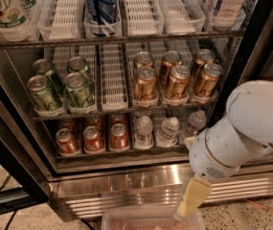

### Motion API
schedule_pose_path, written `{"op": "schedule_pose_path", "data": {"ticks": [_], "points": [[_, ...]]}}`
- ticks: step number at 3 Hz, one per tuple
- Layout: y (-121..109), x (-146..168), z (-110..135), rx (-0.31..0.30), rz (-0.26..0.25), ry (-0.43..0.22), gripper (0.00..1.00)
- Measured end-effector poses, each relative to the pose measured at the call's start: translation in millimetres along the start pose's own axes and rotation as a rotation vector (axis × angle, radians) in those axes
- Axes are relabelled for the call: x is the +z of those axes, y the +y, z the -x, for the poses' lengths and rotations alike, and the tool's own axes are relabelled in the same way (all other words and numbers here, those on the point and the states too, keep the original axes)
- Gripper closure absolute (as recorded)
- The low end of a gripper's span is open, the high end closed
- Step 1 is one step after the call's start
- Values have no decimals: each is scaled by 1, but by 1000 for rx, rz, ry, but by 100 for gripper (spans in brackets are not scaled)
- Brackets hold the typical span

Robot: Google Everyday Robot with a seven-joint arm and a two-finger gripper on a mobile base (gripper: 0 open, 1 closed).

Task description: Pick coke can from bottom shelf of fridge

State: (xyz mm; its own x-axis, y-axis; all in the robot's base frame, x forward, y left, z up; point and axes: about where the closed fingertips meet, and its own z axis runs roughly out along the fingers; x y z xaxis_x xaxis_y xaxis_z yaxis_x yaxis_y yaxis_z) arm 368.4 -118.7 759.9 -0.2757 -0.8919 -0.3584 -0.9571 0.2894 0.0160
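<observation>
- The bottom shelf [126,153] of the fridge [11,138] carries red coke cans [93,139] in its left lanes, three at the front.
- Clear water bottles [144,131] stand in its right lanes, just beside the cans.
- The gripper [187,210] hangs below the shelf, before the ribbed steel base [126,183].

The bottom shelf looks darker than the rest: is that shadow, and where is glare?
Camera view: yes, the dark wire bottom shelf sits in shadow beneath the rack above, dimming the small red coke cans; glare streaks the ribbed stainless steel base; the pale yellow gripper hangs lower right, before that base.
</observation>
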Motion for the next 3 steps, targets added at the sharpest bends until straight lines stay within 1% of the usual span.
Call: {"op": "schedule_pose_path", "data": {"ticks": [1,2,3], "points": [[0,0,0,0,0,0,0],[8,23,2,27,13,-23,0],[23,64,11,53,32,-118,0]]}}
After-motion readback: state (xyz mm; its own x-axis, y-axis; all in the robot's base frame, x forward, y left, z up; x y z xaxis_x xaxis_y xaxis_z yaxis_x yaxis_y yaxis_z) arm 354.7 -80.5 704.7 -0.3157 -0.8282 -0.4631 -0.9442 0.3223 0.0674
